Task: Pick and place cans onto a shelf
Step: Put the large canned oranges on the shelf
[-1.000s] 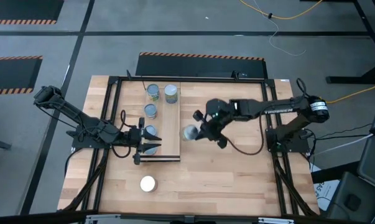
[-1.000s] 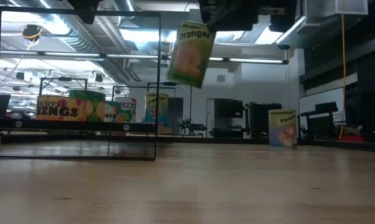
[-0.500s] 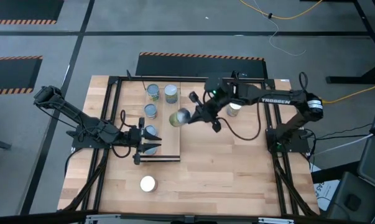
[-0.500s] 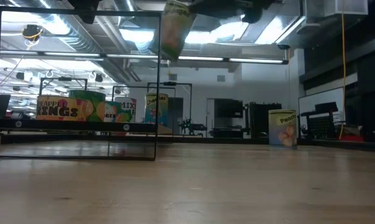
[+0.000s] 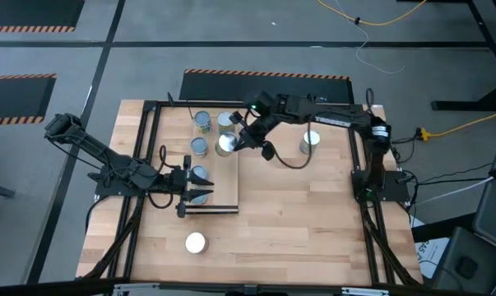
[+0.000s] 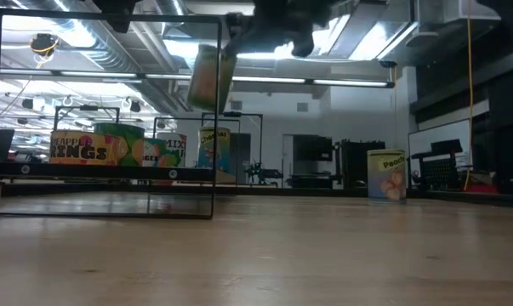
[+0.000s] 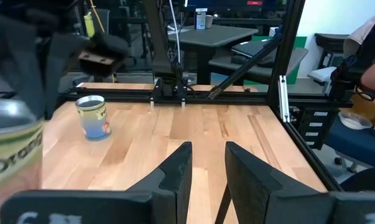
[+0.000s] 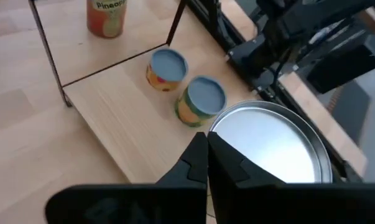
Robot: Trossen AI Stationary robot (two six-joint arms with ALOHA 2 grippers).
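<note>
Now the can (image 5: 226,145) hangs tilted in the air over the shelf (image 5: 229,194), clamped in the right hand (image 5: 241,137), just beside the 3 cans already standing at the shelf's far end. Transport is nearly over; next comes lowering it upright onto a bare spot without knocking its neighbours. At the shelf's near end the left hand (image 5: 200,191) waits, fingers parted around nothing.
</note>
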